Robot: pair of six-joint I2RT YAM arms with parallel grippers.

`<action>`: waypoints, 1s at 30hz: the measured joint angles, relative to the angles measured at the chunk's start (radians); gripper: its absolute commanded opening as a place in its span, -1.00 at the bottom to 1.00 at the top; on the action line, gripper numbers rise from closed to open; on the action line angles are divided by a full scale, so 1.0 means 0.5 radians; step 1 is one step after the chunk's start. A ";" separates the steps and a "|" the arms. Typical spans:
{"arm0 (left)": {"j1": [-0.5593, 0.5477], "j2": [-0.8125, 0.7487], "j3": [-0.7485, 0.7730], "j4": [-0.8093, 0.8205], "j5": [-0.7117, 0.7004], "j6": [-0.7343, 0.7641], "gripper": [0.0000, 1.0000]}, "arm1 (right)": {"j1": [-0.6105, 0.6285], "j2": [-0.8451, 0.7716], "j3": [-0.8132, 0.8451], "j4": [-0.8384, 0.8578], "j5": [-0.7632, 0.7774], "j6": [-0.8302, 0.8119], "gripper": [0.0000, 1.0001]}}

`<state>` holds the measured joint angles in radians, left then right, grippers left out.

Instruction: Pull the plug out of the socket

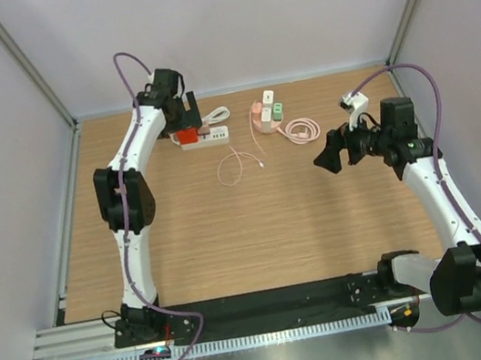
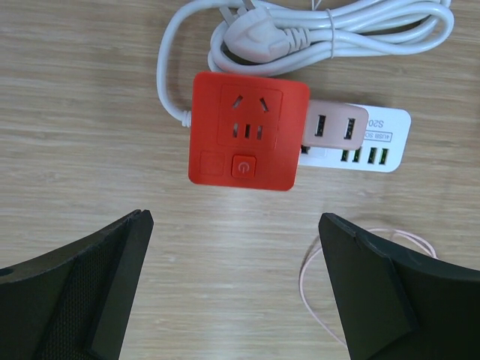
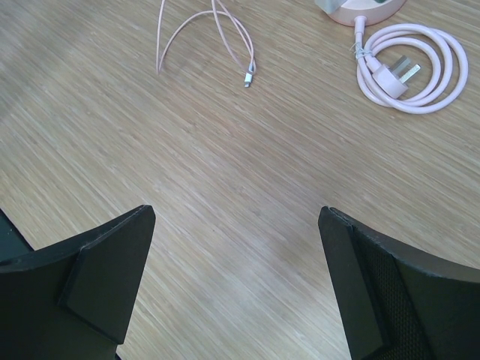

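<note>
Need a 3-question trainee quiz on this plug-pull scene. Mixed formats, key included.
1. Multiple choice: which arm's gripper is above the red socket cube? A) left B) right C) neither
2. True or false: the right gripper is shut on the pink coiled cord.
3. Fill in: the jaws of both grippers are ____.

Key
1. A: the left gripper is over it.
2. False: the pink coiled cord lies apart from the gripper, untouched.
3. open
</note>
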<state>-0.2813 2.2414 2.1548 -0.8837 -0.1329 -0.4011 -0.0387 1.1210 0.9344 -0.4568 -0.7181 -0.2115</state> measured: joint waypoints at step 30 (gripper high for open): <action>0.000 0.404 0.372 -0.107 -0.049 0.102 0.57 | -0.032 0.001 0.000 -0.018 0.002 -0.001 0.99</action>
<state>-0.2813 2.4435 2.3409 -0.9371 -0.1574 -0.3500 -0.0547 1.1213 0.9344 -0.4656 -0.7170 -0.2119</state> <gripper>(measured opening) 0.798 0.996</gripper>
